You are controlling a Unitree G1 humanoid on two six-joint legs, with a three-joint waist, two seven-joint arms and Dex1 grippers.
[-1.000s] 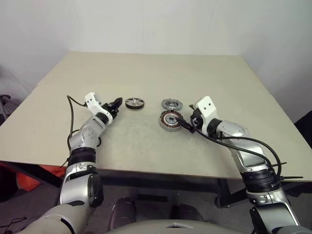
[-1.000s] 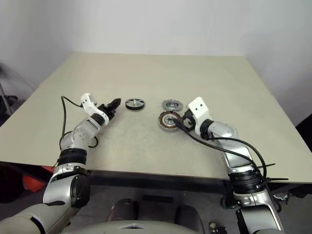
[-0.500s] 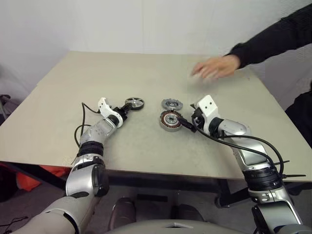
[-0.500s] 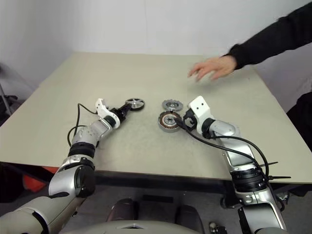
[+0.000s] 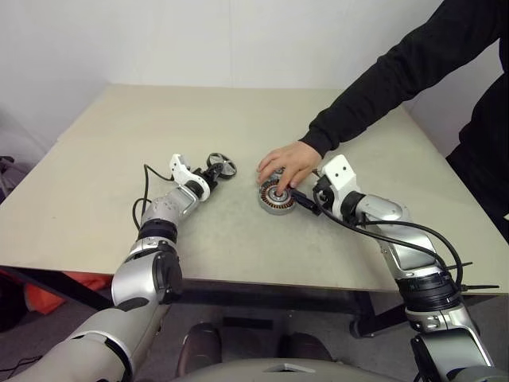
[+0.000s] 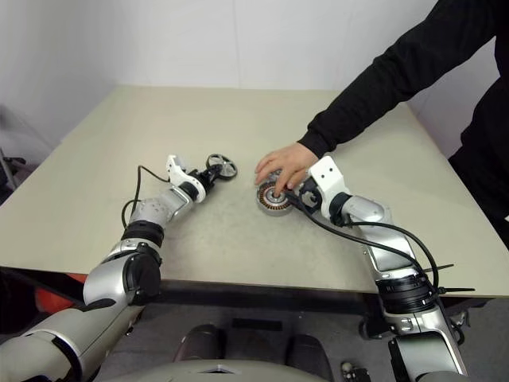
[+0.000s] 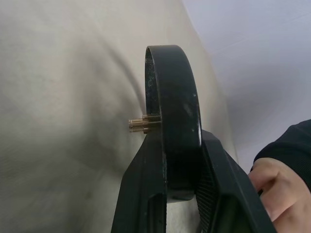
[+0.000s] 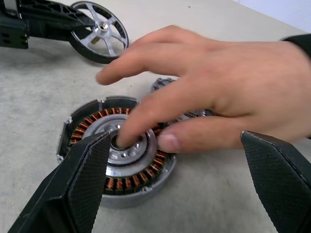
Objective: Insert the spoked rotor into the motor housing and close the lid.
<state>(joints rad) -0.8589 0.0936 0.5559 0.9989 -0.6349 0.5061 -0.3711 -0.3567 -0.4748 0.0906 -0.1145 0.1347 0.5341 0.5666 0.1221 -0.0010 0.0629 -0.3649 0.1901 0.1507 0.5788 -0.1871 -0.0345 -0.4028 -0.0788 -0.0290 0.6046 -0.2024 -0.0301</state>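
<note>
My left gripper (image 5: 214, 169) is shut on the rim of the spoked rotor (image 5: 223, 165), which is tipped up on edge left of centre on the table. In the left wrist view the black rim (image 7: 177, 121) sits edge-on between the two fingers. The motor housing (image 5: 275, 199), with copper windings (image 8: 85, 133), lies flat on the table. My right gripper (image 5: 300, 199) is open, its fingers (image 8: 82, 179) spread at the right side of the housing. A person's hand (image 5: 286, 162) rests over the housing's hub and covers most of the lid (image 8: 159, 84).
The person's black sleeve (image 5: 382, 76) stretches from the far right across the back of the tan table (image 5: 238, 111). Bare tabletop lies ahead of and to the left of the rotor. The table's near edge (image 5: 262, 278) runs just under my forearms.
My left gripper moved right to the rotor, closed on its rim and tipped it up. The person's hand came down from the back onto the housing and lid. My right arm stayed still.
</note>
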